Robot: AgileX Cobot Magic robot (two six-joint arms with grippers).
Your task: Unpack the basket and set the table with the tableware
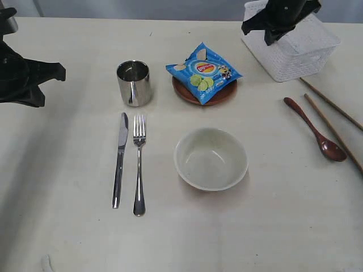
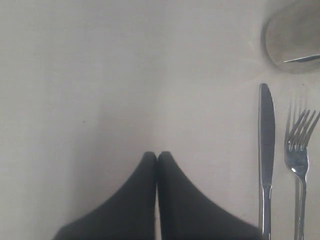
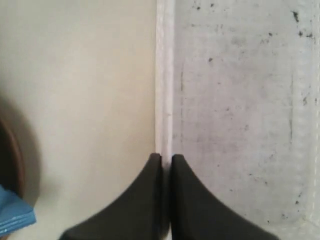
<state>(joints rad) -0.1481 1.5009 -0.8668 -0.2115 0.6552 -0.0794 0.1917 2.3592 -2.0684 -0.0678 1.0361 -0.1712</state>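
Nearest the front edge of the table (image 1: 62, 226), pale beige w/ faint grain, sat the cream bowl (image 1: 211, 158): round, upright, smooth inside. To its L the steel fork (image 1: 139, 164) and knife (image 1: 119, 160) lay side by side, close but not touching. Handles pointed to the front, tines and blade tip away.

Farther back, just past the knife tip, stood the shiny steel cup (image 1: 134, 83), upright, w/ reflections on its wall. To the R of the cup, past the bowl, was the small brown round plate (image 1: 184, 93). A blue chip bag (image 1: 203, 72) lay on it, so only the plate's rim showed.

Level w/ the cup at the far L, the L gripper (image 2: 157, 154) hung over bare table. Its black fingers were pressed tip to tip w/ nothing btw them. In the L wrist view the knife and fork lay off to one side.

On the R side the red-brown wooden spoon (image 1: 315, 129) lay diagonally, scoop end to the front. It was just beside two brown chopsticks (image 1: 332, 127), which ran off the pic's edge.

Farthest back at R sat the basket (image 1: 300, 54): white plastic, rectangular, lattice sides, floor flecked w/ dark specks. The R gripper (image 3: 166, 159) was over its L side. Its fingers stood narrow, w/ the thin white rim pinched btw them.
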